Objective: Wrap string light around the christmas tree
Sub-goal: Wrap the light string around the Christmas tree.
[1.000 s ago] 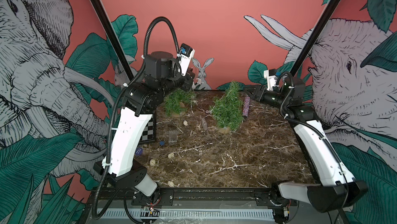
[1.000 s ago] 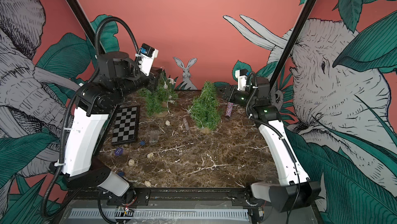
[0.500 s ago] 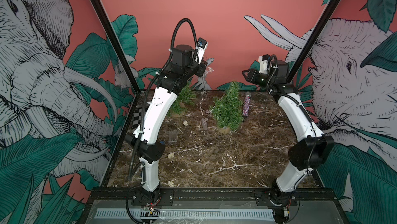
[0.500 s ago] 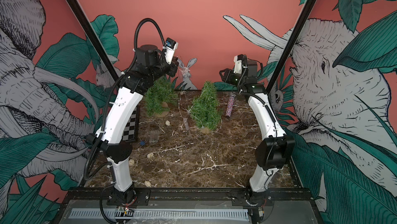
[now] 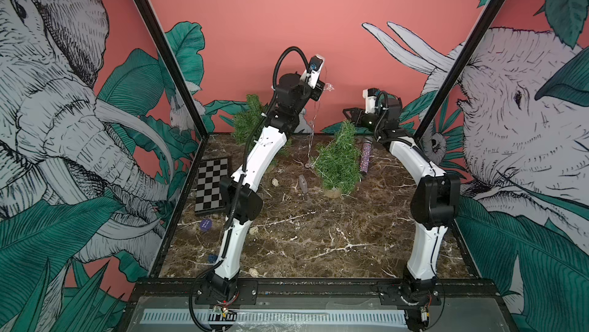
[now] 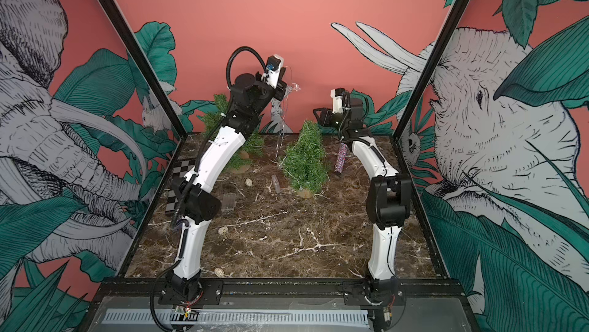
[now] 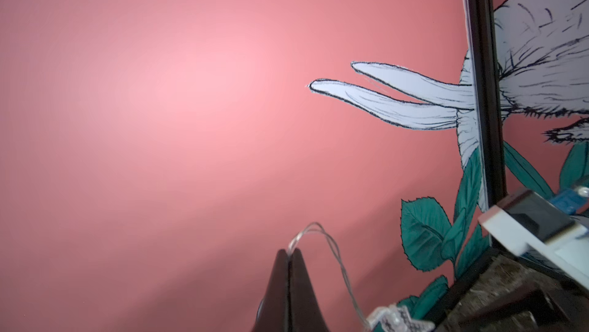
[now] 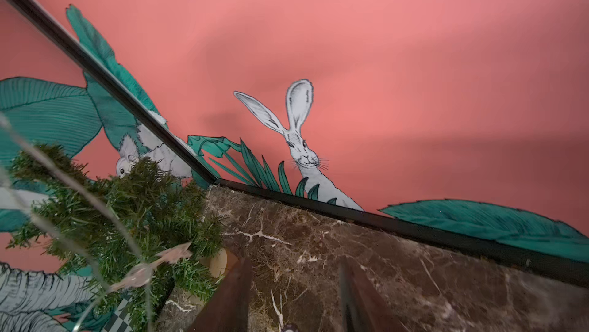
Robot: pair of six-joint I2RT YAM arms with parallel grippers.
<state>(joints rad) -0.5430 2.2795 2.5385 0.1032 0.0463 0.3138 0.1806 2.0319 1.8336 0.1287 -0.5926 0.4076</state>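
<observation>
L gripper (image 7: 288, 258): black tapered jaws pressed together, pinching the thin clear-wire string light (image 7: 331, 244) at the tips; wire loops out and drops past a small translucent star bulb (image 7: 395, 317). In a top view L gripper (image 5: 322, 86) sits high near the salmon back wall (image 5: 318, 27). String light (image 5: 311, 129) hangs approx vertical from it down to the L-arm side of the small green bristly christmas tree (image 5: 338, 161), which stands upright mid-rear on the brown veined marble tabletop (image 5: 318, 235). Key relation: tree is below and to the R of L gripper, long axis vertical, so wrap must circle that axis. R gripper (image 5: 350, 113) is nearer, just above tree tip, jaws spread, empty; R wrist view shows fingers (image 8: 237, 295) apart w/ marble between. Wire looks limp and snag-prone on needles. Some strand low in foliage; no. of turns can't tell.
</observation>
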